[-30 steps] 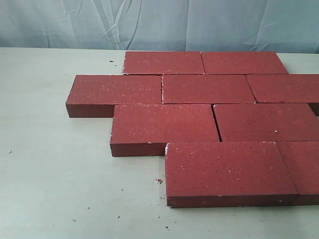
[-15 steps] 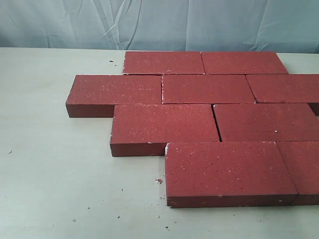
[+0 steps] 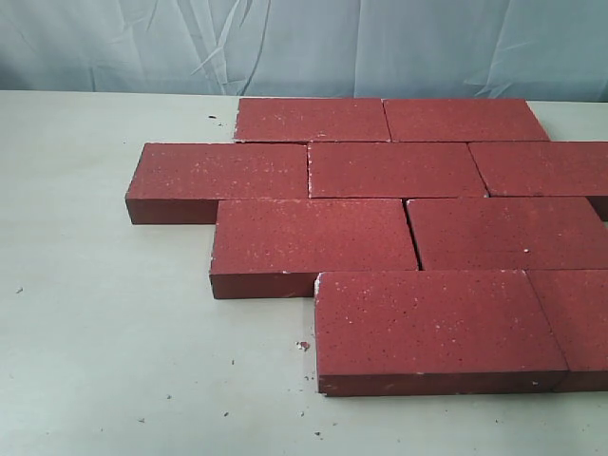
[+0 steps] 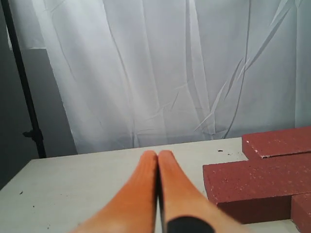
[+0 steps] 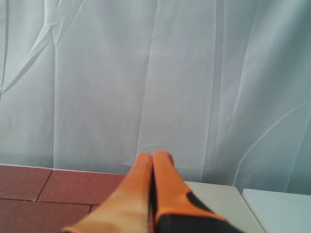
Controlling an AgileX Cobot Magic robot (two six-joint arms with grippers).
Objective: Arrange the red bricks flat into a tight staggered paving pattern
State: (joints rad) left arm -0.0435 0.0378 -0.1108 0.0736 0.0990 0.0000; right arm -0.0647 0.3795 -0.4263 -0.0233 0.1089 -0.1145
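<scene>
You have nine flat, rectangular, dark red bricks of rough speckled stone lying on the pale matte table. They cover its far right part in four rows, side against side, and each row is shifted against the next one. The nearest row and the second row from the far edge are cut by the right border of the exterior view. The far row lies close to the table's far edge, in front of the wrinkled pale blue cloth backdrop. Small dark crumbs lie on the bare table beside the nearest brick.

Your left gripper has its orange fingers pressed together with nothing between them, over the bare table near the ends of the red bricks. Your right gripper is clenched the same way, empty, held high and well short of the bricks near the far edge. A thin black pole stands off the table.
</scene>
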